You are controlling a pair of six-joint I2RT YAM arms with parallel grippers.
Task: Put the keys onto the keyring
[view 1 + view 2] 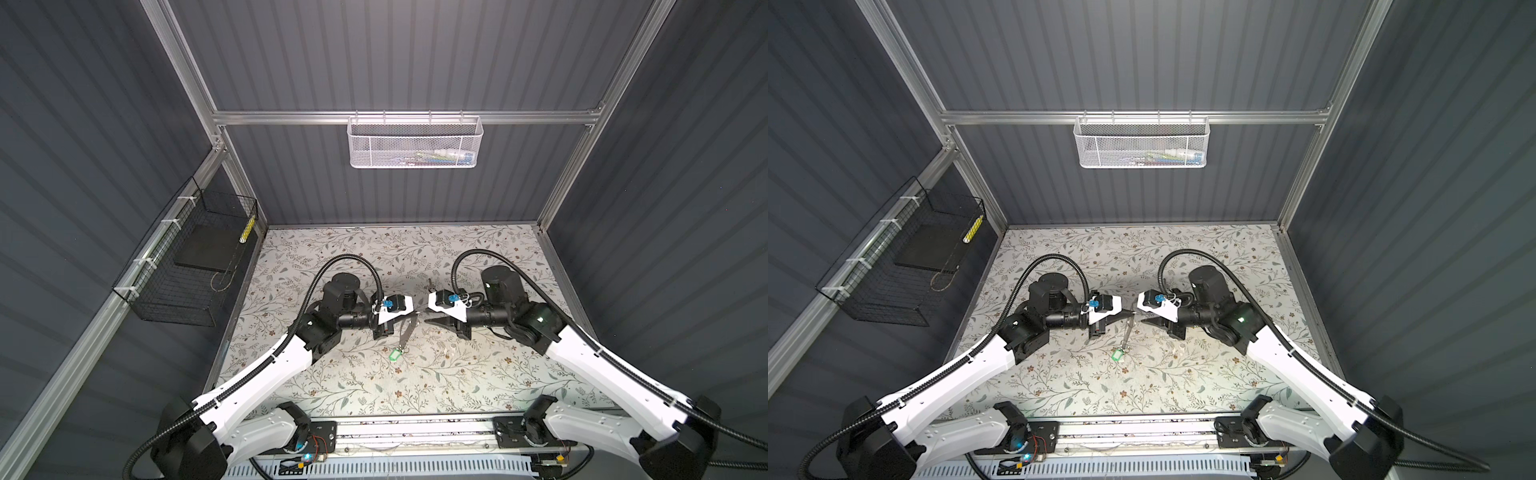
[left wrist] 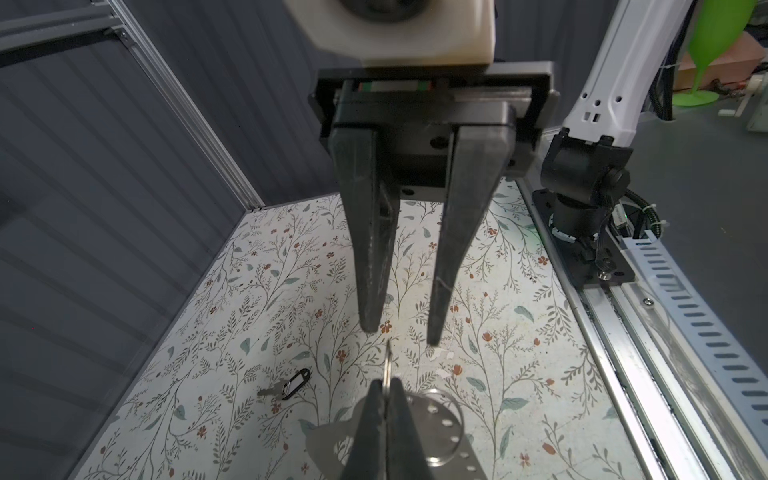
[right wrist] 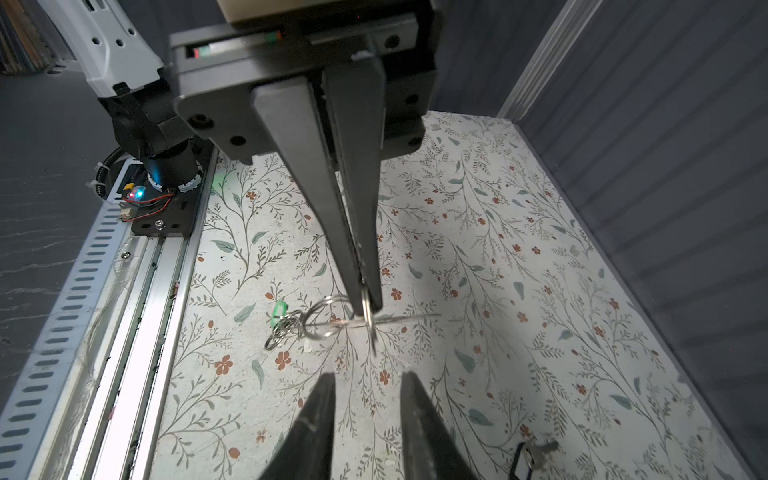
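My left gripper [image 2: 386, 384] is shut on the thin metal ring of the keyring [image 2: 387, 363], held edge-on above the table. A flat perforated metal piece [image 2: 440, 424], more rings and the green tag [image 3: 279, 311] hang from it; in both top views the tag [image 1: 394, 354] is in the air, well above the table. My right gripper [image 3: 368, 382] is open and empty, facing the left gripper [image 3: 365, 305] tip to tip a short gap away [image 1: 426, 316]. One key on a black tag [image 2: 286, 386] lies flat on the table behind the grippers.
The floral table [image 1: 478, 374] is walled by grey panels. A black wire basket [image 1: 187, 266] hangs on the left wall and a white mesh basket [image 1: 415, 143] on the back rail. The arm bases stand on a metal rail [image 1: 415, 432] at the front edge.
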